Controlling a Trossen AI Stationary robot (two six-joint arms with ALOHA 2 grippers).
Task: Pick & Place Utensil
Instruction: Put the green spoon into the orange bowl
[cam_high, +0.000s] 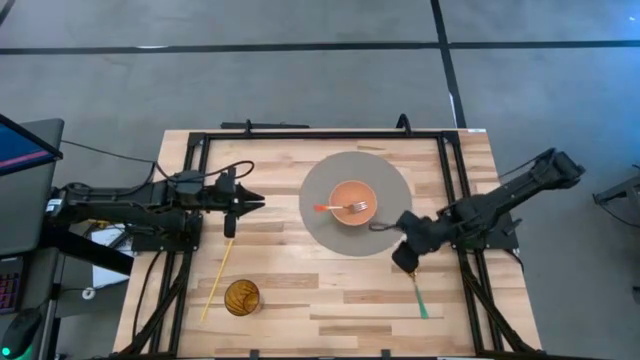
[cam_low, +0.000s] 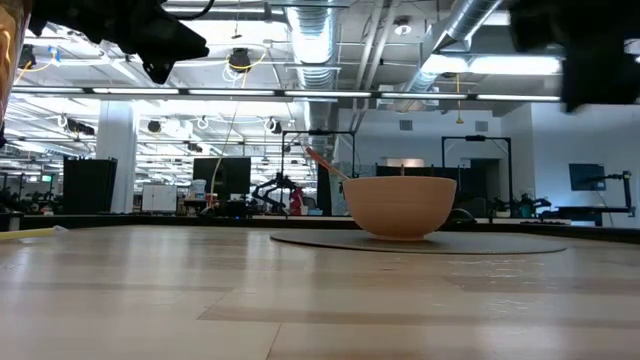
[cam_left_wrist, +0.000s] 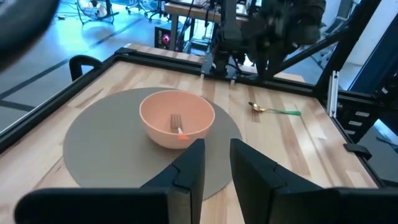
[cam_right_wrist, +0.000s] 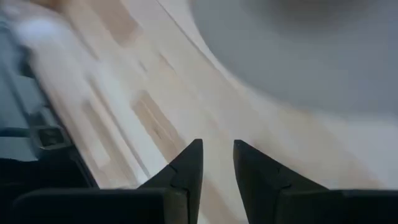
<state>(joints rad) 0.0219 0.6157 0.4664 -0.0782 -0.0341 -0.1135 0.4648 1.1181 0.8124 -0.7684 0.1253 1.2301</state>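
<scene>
Pale butcher-block wood table (cam_high: 330, 290) stretches under both my arms, framed by black rails, with a bright open workshop beyond it in the low view.

My right gripper (cam_high: 405, 258) hangs just off the edge of the round grey mat (cam_high: 330, 228), above bare wood. Its two dark fingers (cam_right_wrist: 186, 167) stand slightly parted with nothing between them; only plank and a slice of mat show past the tips. Just beyond it, toward the near edge of the table, lies the green-handled, gold-bowled spoon (cam_high: 419, 297), flat on the wood and untouched. I take this spoon to be the utensil I am after.

My left gripper (cam_high: 246, 203) waits over the table's left side, fingers (cam_left_wrist: 189, 168) a little apart and empty, pointing at the mat.

On the mat's middle sits the terracotta-coloured bowl (cam_high: 352, 203) with an orange-handled metal fork (cam_high: 340, 208) leaning in it, so one piece already seems placed. A thin yellow stick (cam_high: 216, 275) and an amber glass tumbler (cam_high: 241, 297) rest near the left front corner, well apart from my work.

Risks, as I judge them: the spoon lies flat and slim, so pinching low may scrape my tips on the wood or skid the handle away. My opening is narrow; unless I widen it, I may push the spoon rather than straddle it. Carrying it over, I could knock the bowl.
</scene>
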